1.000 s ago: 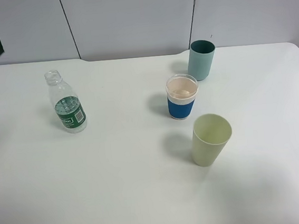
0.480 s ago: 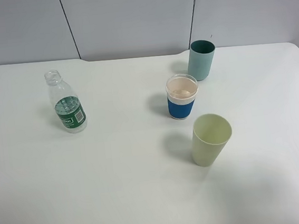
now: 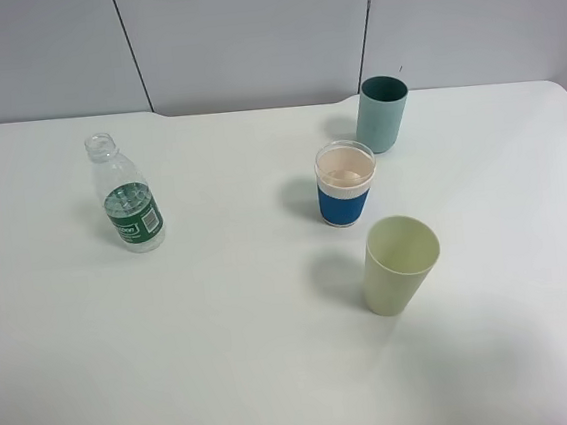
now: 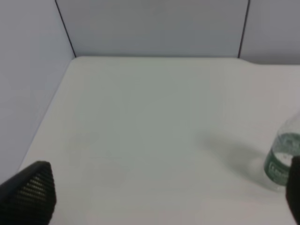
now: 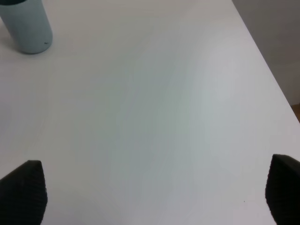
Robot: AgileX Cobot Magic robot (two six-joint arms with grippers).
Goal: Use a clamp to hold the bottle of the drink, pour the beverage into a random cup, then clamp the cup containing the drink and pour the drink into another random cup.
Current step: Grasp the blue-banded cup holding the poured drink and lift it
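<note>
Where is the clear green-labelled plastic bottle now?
In the exterior high view the clear plastic bottle stands upright left of centre on the white table, well left of the blue-banded cup.

Both grippers spread wide and empty.
Left gripper (image 4: 161, 193) and right gripper (image 5: 152, 190) each show two dark, ridged fingertips (image 4: 29, 193) set far apart, nothing between them.
</note>
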